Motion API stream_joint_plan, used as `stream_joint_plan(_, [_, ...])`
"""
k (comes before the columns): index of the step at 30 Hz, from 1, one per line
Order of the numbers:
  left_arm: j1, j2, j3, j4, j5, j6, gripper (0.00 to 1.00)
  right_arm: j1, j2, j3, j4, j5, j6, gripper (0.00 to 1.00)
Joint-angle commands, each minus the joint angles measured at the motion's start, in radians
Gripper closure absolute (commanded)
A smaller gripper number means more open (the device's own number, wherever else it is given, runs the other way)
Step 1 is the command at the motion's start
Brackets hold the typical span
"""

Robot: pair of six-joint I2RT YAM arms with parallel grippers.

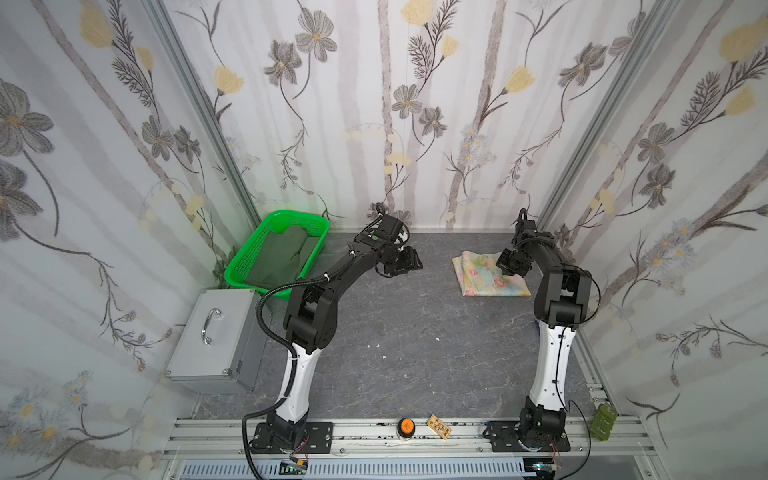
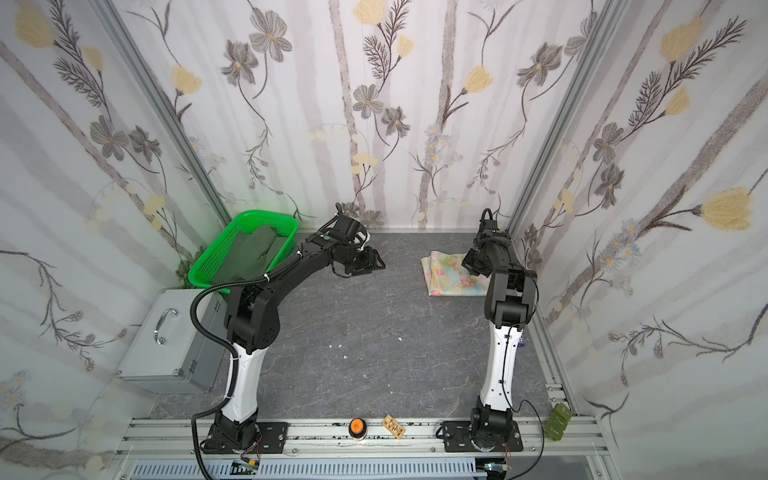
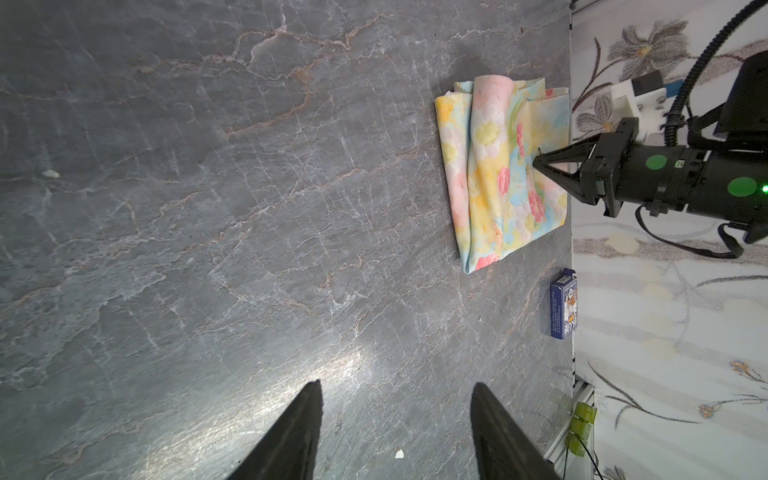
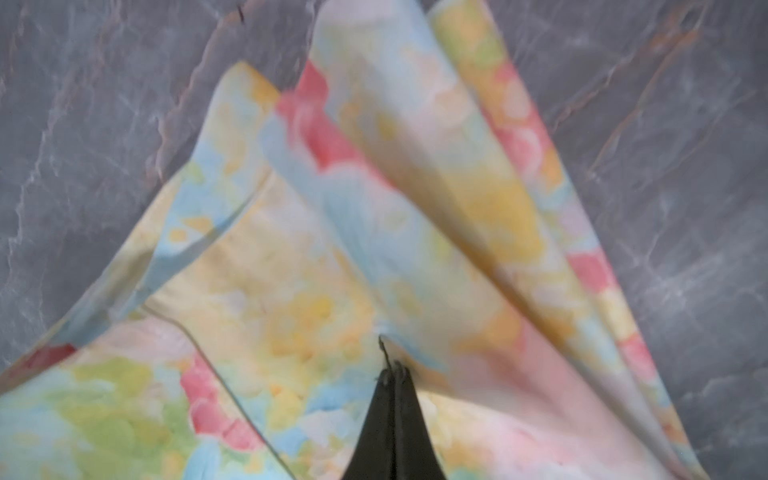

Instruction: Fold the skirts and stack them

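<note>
The floral skirt, pastel yellow-blue with pink flowers, lies folded at the back right of the table. My right gripper is shut, its tip pinching the skirt's cloth. The dark olive skirt lies crumpled in the green basket at the back left. My left gripper hangs open and empty above bare table, between basket and floral skirt.
A silver case stands in front of the basket on the left. A blue card box lies by the right wall near the floral skirt. On the front rail sit an orange button, a small board and green blocks.
</note>
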Motion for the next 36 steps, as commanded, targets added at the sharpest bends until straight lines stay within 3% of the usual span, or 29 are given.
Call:
stream_joint_plan(1, [0.003,-0.012,0.009,0.004,-0.02,0.013,0.4,0.027,-0.118,-0.104,0.048,0.006,-0.006,1.0])
stream_joint_plan(5, [0.003,-0.02,0.006,0.006,-0.023,0.013,0.4,0.057,-0.242,-0.304,0.148,-0.033,0.028,1.0])
stream_joint_plan(9, [0.003,-0.027,0.0,0.006,-0.022,0.014,0.41,0.067,-0.24,-0.367,0.178,-0.049,0.041,1.0])
stream_joint_plan(18, [0.028,-0.043,-0.006,0.007,-0.019,0.006,0.4,0.046,-0.133,-0.267,0.161,-0.047,0.073,1.0])
stream_joint_plan(28, [0.13,-0.142,-0.064,0.013,-0.029,0.002,0.41,0.009,-0.001,-0.062,0.104,-0.074,0.086,1.0])
stream_joint_plan(36, [0.183,-0.237,-0.14,0.016,-0.059,0.01,0.41,0.045,-0.061,-0.102,0.121,-0.065,0.091,1.0])
